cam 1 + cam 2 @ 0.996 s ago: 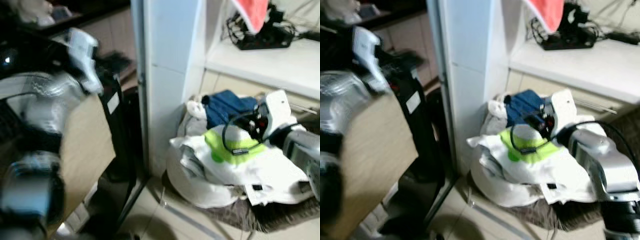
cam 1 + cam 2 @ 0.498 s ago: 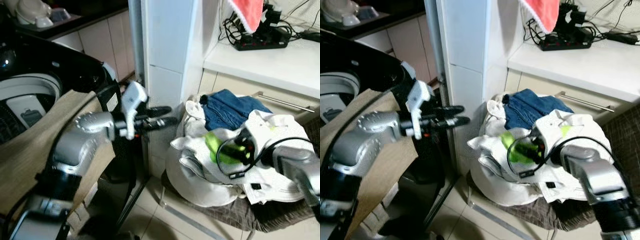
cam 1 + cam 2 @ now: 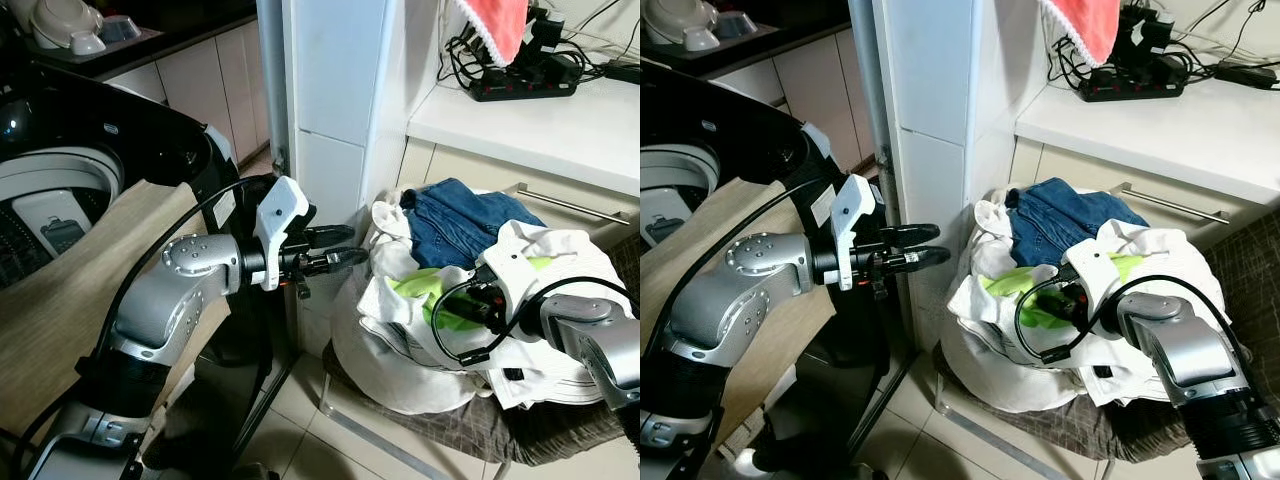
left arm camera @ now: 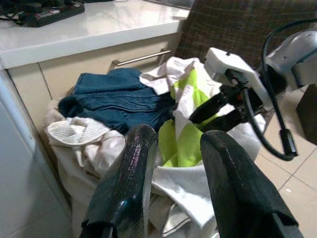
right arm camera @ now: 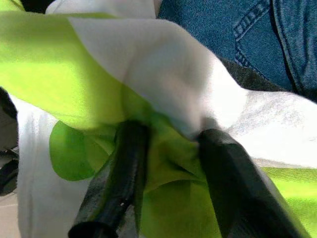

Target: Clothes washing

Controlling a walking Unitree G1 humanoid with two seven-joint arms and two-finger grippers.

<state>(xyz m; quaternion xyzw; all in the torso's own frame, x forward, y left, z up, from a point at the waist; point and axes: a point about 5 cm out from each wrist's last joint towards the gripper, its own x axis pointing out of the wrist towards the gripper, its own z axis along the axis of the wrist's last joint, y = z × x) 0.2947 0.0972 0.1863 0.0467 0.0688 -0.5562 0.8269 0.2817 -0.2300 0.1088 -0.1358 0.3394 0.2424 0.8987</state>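
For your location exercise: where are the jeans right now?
The jeans lie atop the laundry pile, at its back by the cabinet, right of the pillar, just behind the green cloth.

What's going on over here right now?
The robot is working at a heap of laundry piled on a chair beside the open washing machine. The right gripper is pushed into the pile, its jaws around a fold of the lime-green and white garment. The left gripper is held out towards the pile with open jaws, holding nothing. Blue jeans lie on top at the back.
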